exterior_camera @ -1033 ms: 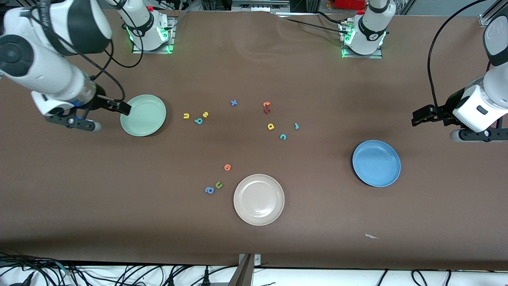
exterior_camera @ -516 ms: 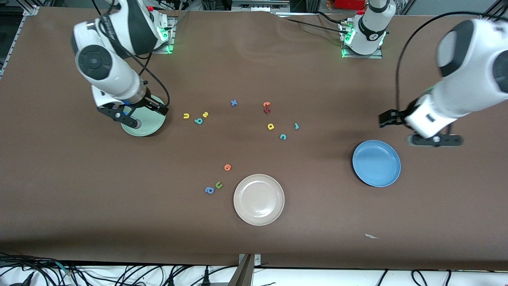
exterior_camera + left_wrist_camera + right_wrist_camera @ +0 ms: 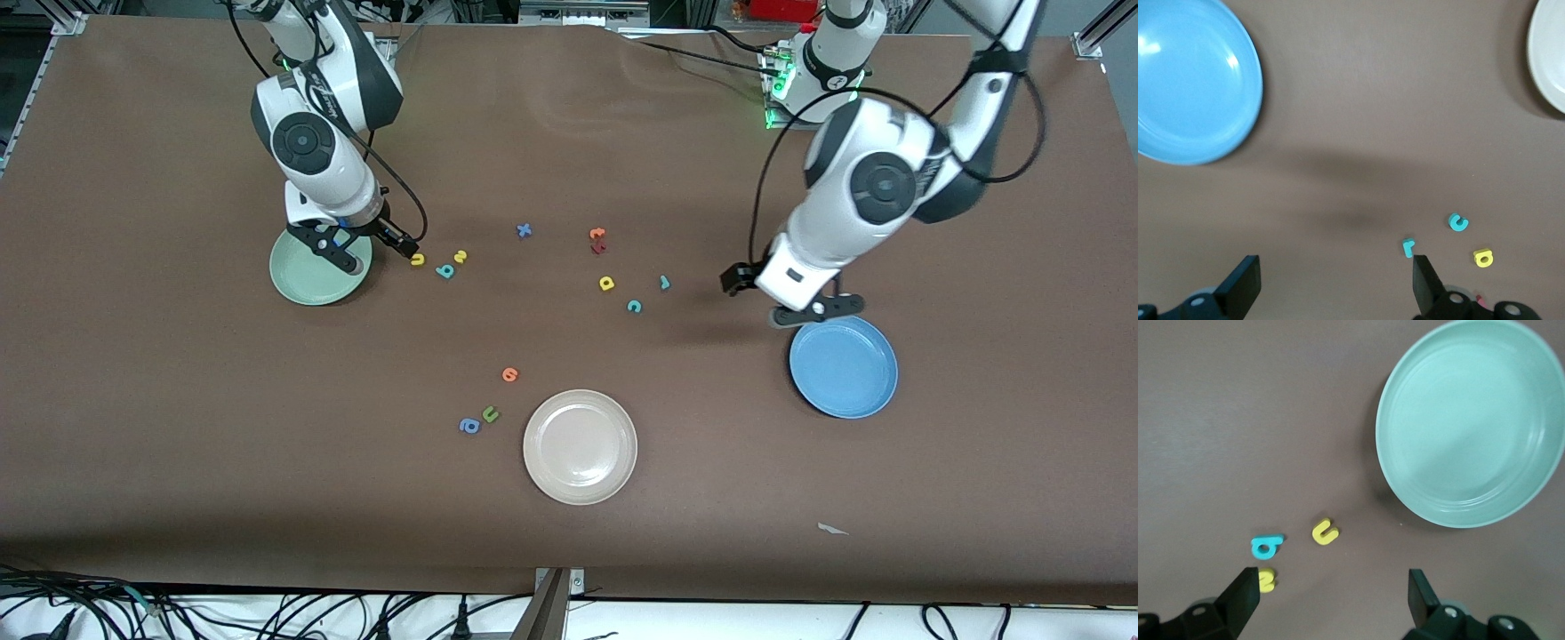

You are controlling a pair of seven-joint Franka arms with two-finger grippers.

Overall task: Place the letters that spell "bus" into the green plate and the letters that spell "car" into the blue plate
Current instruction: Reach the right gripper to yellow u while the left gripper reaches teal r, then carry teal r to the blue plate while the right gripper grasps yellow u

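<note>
Front view of a brown worktop [image 3: 178,400] with two robot arms reaching over it. Starting at the right arm's end: the right gripper [image 3: 373,247] hangs with fingers spread wide and empty, over the edge of the green plate [image 3: 307,283] and just beside three small letters. Those are a yellow u [image 3: 417,260], a teal b [image 3: 445,271] and a yellow s [image 3: 460,257], clustered close together on the worktop (none of them in the plate yet). The right wrist view shows the same three letters beside the empty green plate.

Toward the middle lie a blue x [image 3: 524,230] and orange letters [image 3: 597,235]. Nearer the camera than these are a yellow a [image 3: 606,284], a teal c [image 3: 634,307] and a teal r [image 3: 664,283], loosely grouped. A beige plate [image 3: 580,447] sits nearest the camera.

The left gripper [image 3: 782,298] hovers wide open and empty, between the teal r and the blue plate [image 3: 843,365], which holds nothing.
</note>
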